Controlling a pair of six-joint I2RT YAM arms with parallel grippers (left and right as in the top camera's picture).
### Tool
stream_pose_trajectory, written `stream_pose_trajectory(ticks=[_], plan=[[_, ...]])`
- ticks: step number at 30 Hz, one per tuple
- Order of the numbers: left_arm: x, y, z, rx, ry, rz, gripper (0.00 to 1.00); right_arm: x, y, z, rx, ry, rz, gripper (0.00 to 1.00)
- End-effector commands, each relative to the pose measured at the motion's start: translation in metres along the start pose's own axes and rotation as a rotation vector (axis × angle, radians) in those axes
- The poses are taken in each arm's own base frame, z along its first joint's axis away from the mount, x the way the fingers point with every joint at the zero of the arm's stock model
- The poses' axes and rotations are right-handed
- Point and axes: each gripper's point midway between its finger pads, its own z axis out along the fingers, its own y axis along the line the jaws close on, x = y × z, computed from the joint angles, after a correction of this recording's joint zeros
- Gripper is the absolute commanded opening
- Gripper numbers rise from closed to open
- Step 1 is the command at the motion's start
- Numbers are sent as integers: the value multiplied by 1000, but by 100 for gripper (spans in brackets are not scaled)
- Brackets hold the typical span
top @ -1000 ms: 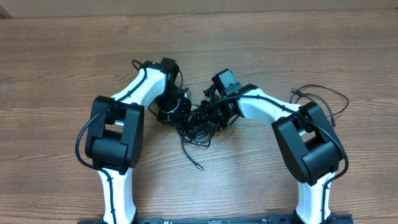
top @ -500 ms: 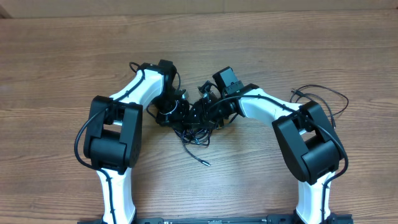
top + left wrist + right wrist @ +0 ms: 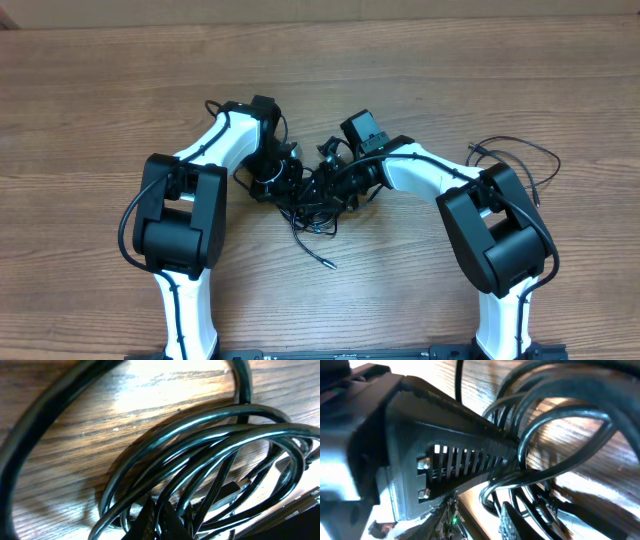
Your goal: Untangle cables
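Left gripper (image 3: 283, 180): pushed into the tangle's left side; its jaws are shut.
Cables: thin black flexible cords (image 3: 312, 205) bunched tightly between both grippers on the brown wooden table (image 3: 100, 100); a plug-tipped tail (image 3: 326, 263) trails just below.
Right gripper (image 3: 330, 178): buried in the tangle's right side; closure hidden by cords.
Lone thin black cord (image 3: 520, 150): well right, apart.
Progress: seemingly early; the main knot is intact.

The 2 arms bend inward, left pincer (image 3: 284, 180) and right pincer (image 3: 335, 178) nearly meeting low at centre.
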Motion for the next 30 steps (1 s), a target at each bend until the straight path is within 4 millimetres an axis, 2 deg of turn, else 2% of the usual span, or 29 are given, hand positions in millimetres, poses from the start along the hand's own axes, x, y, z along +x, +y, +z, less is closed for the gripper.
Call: stream_pose_trajectory(ticks=[1,11,24,30], plan=[[4,-19,3,96,13,29,4,11,4,13,11,32,-14,29],[4,-22,3,113,12,51,4,5,-17,11,119,-21,43,29],[4,-22,3,113,13,49,4,-11,-8,11,91,-80,13,27],[5,-21,3,110,16,48,4,-17,-13,10,125,-114,27,23]])
